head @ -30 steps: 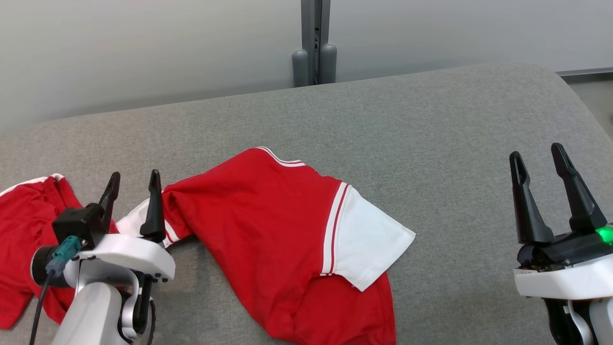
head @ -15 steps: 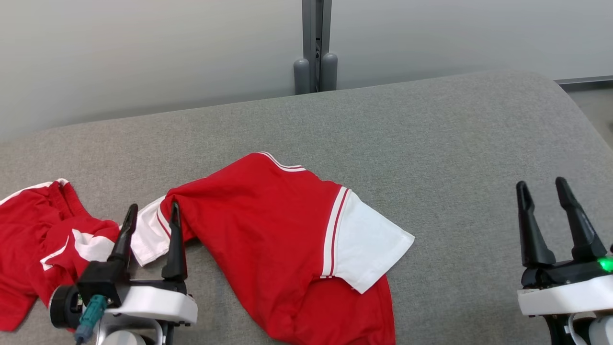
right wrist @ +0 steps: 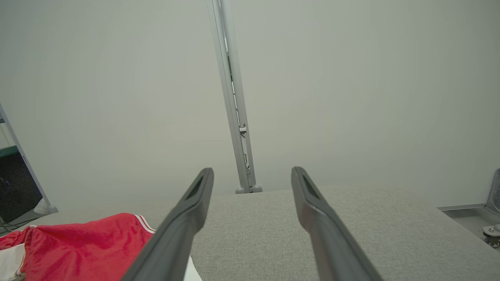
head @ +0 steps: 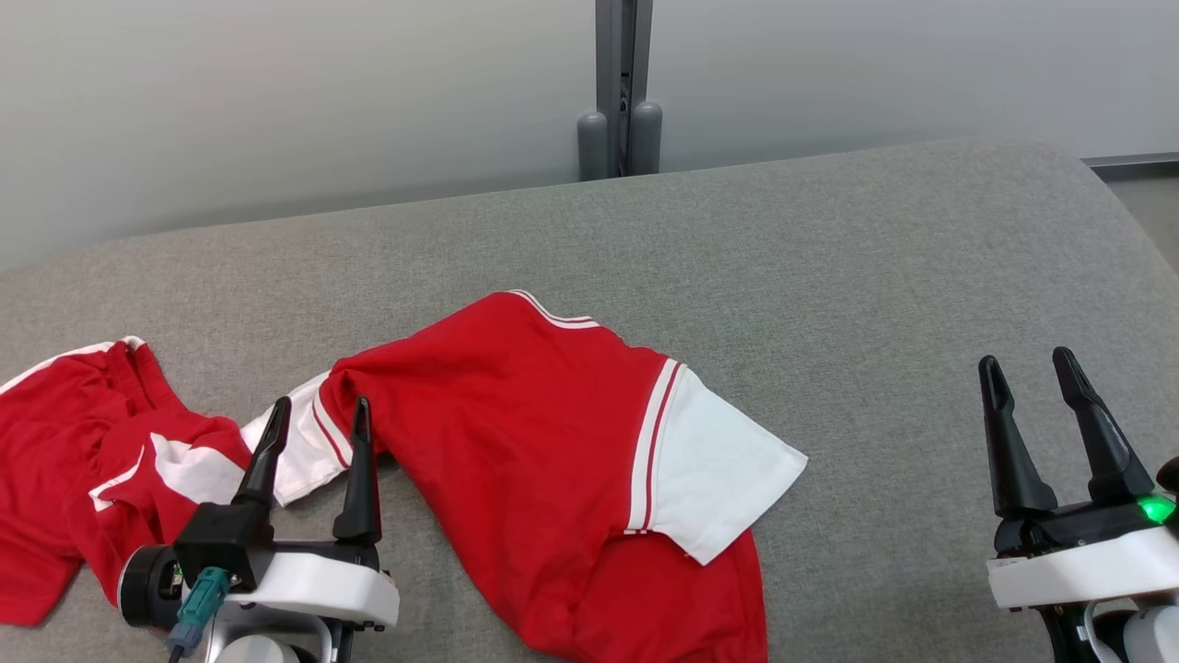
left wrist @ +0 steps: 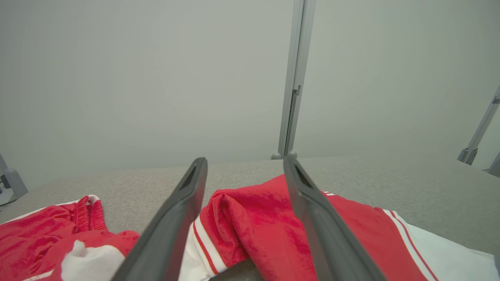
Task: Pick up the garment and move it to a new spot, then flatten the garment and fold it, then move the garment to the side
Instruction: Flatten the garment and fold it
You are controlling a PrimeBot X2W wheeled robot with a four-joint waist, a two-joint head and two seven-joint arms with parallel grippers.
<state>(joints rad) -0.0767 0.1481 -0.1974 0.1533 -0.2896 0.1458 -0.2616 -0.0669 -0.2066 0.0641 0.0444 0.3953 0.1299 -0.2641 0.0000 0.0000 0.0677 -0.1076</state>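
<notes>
The left gripper (head: 321,407) stands wide open and empty, fingers flanking a white sleeve of the red garment (head: 516,433). The garment lies rumpled in the middle of the grey table (head: 829,258). The right gripper (head: 1025,364), equally wide and empty, hangs well apart from it. Another red piece (head: 64,460) lies at the far left.

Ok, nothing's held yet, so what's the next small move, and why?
Probably ease the left gripper to the right and down to the near part of the red shirt, by its right-hand white sleeve: the gripper's open fingers are still at the other sleeve, while the right gripper hangs open over bare grey cushion, apart from the cloth.
</notes>
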